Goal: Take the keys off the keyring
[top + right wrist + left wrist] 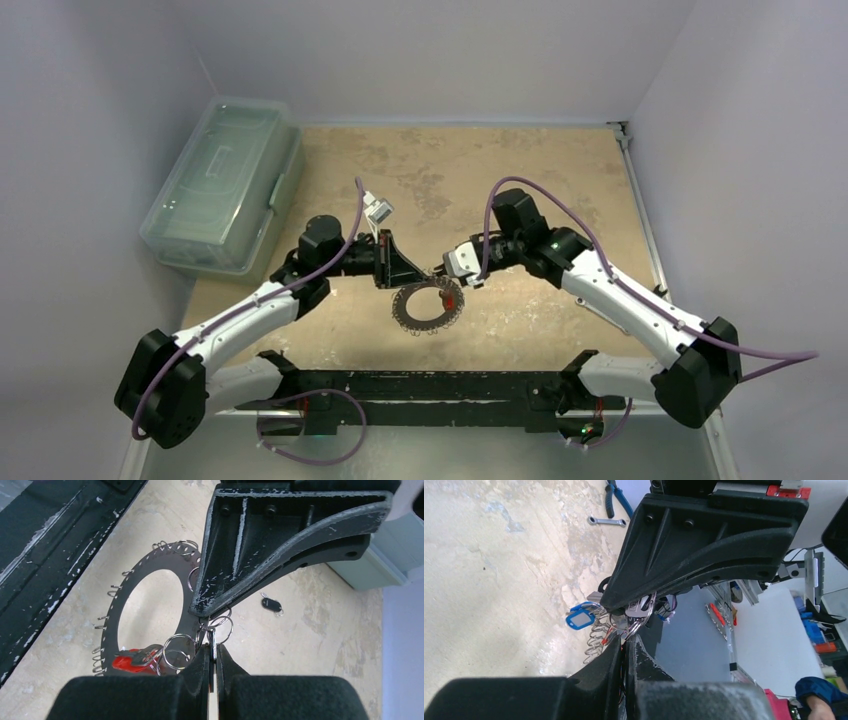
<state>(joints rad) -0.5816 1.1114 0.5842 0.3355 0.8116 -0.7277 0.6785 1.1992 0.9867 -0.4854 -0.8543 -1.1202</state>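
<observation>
Left gripper (624, 622): jaws clenched on the keyring (142, 577) rim, among bunched keys (596, 640); right gripper (204, 629): jaws clenched on a thin silvery piece at the rim, apparently one of the keys; the keyring hangs between both grippers, above the table (560, 180) near its front middle. Judgement: ring stiff, thin and light; keys loose, slippery, likely to swing and snag; hold the flat rim with one gripper and a single key head with the other, not the wire loops.
</observation>
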